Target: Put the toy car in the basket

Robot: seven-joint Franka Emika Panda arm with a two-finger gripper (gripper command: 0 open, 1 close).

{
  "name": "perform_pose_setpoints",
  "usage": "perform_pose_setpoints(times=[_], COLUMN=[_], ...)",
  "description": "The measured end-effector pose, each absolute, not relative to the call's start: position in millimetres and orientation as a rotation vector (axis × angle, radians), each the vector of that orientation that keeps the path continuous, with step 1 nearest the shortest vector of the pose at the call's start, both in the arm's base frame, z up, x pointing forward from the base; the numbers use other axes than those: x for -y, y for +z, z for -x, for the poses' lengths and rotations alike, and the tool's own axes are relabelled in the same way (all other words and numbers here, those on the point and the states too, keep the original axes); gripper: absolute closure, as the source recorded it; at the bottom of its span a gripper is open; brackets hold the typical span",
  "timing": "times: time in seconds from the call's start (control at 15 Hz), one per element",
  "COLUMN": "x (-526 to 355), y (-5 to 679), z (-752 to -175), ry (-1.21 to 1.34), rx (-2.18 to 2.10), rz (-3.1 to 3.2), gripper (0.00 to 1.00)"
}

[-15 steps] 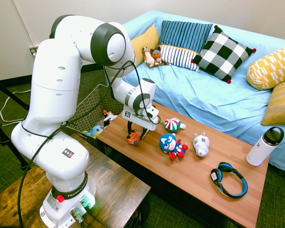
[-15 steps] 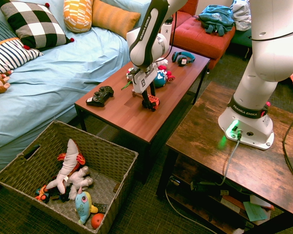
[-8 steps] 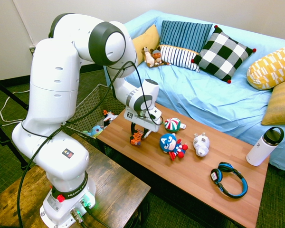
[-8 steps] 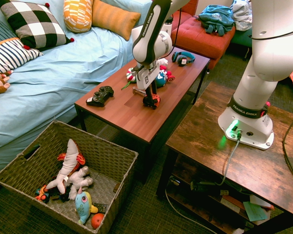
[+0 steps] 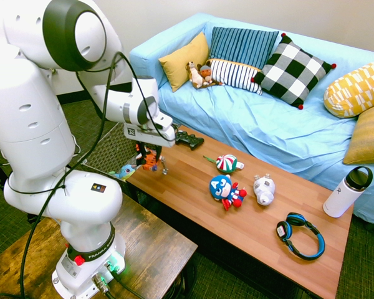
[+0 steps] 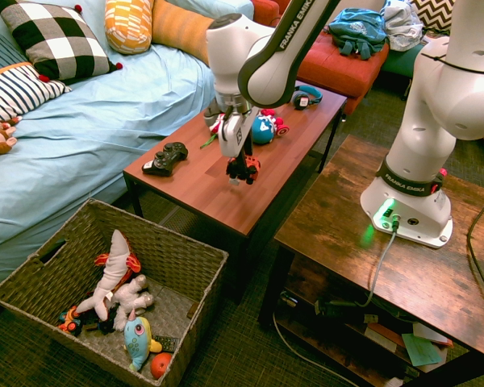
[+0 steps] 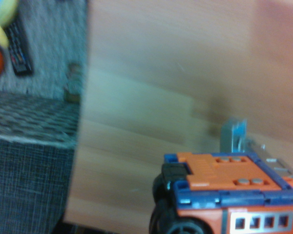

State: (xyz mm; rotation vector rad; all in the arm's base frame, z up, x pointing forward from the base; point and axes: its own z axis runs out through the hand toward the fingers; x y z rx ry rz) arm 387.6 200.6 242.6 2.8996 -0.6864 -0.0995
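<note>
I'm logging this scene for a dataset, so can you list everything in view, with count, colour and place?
toy car: 1, orange, held above the table's near end
basket: 1, grey-brown wicker, on the floor by the table's end, holding soft toys
coffee table: 1, reddish wood, in front of the sofa
game controller: 1, black, on the table near the sofa
hero plush: 1, blue and red, mid table
striped ball toy: 1, red, white and green, mid table
pale plush: 1, white, mid table
headphones: 1, blue and black, far end of table
bottle: 1, white with black cap, far table corner
sofa: 1, light blue, with cushions
hand: 1, shut on the toy car
</note>
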Motion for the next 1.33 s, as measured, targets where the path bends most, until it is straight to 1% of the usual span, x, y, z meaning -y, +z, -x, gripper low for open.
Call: perform_pose_setpoints(times=[0.13, 0.2, 0.27, 0.4, 0.47, 0.67, 0.93, 1.13, 1.33], x=[-291, -327, -352, -383, -397, -426, -417, -397, -339], y=[266, 267, 262, 245, 236, 219, 216, 218, 226], z=[-377, -372, -374, -397, -407, -414, -420, -423, -427], ry=[-0.065, -0.062, -0.064, -0.089, -0.109, -0.153, -0.16, -0.157, -0.145], rx=[0.636, 0.593, 0.56, 0.524, 0.504, 0.442, 0.443, 0.46, 0.519], rz=[-2.871, -2.861, -2.849, -2.837, -2.842, -2.843, -2.838, -2.843, -2.874], gripper=[1.0, 1.0, 1.0, 1.0, 0.0, 0.0, 0.0, 0.0, 0.0])
